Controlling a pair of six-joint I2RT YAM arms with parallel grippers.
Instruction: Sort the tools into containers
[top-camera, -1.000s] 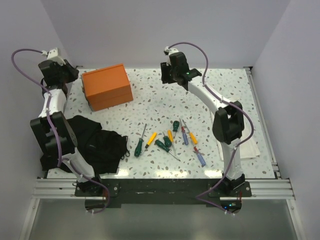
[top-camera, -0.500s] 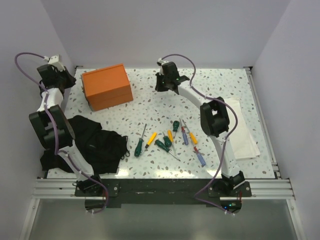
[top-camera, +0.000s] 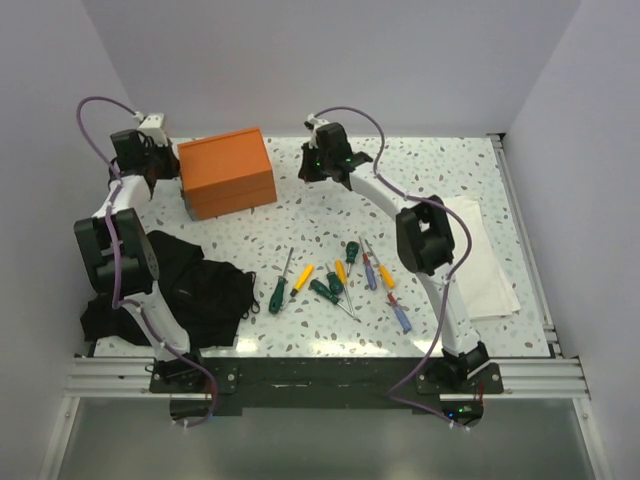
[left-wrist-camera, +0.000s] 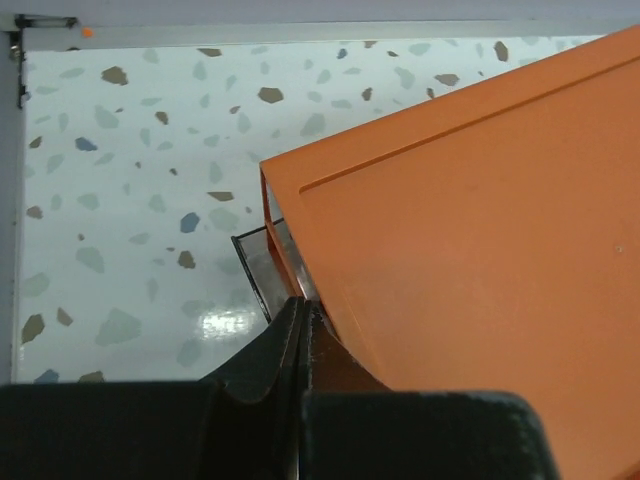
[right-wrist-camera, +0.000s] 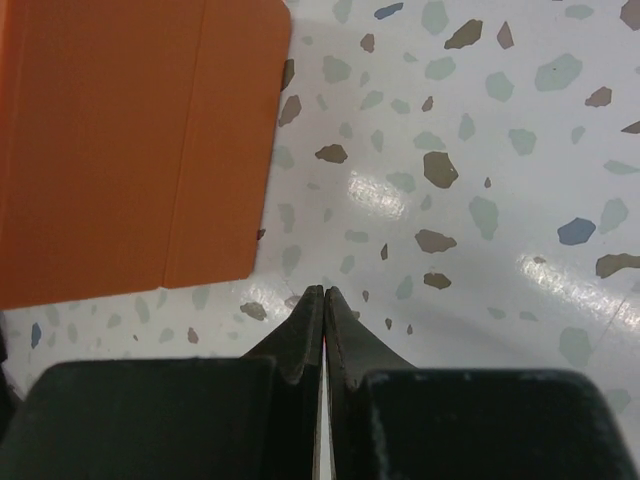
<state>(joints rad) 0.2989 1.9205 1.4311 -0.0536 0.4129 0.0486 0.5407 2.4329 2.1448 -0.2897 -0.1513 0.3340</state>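
The orange box (top-camera: 228, 172) stands at the back left of the table. Several screwdrivers lie in a loose cluster near the front middle, among them a green one (top-camera: 278, 290), a yellow one (top-camera: 302, 276) and a red-and-blue one (top-camera: 400, 313). My left gripper (top-camera: 168, 166) is shut with its tips against the box's left corner (left-wrist-camera: 303, 303). The box (left-wrist-camera: 470, 220) fills the right of the left wrist view, and a clear plastic bin's edge (left-wrist-camera: 258, 262) shows at that corner. My right gripper (top-camera: 308, 168) is shut and empty over bare table (right-wrist-camera: 324, 292), just right of the box (right-wrist-camera: 130, 140).
A black cloth (top-camera: 190, 285) lies at the front left beside the left arm. A white folded towel (top-camera: 480, 255) lies at the right. Walls close off the back and both sides of the table.
My left gripper has swung right up to the box's left side, and the box has shifted slightly right. My right gripper has moved left toward the box's right side.
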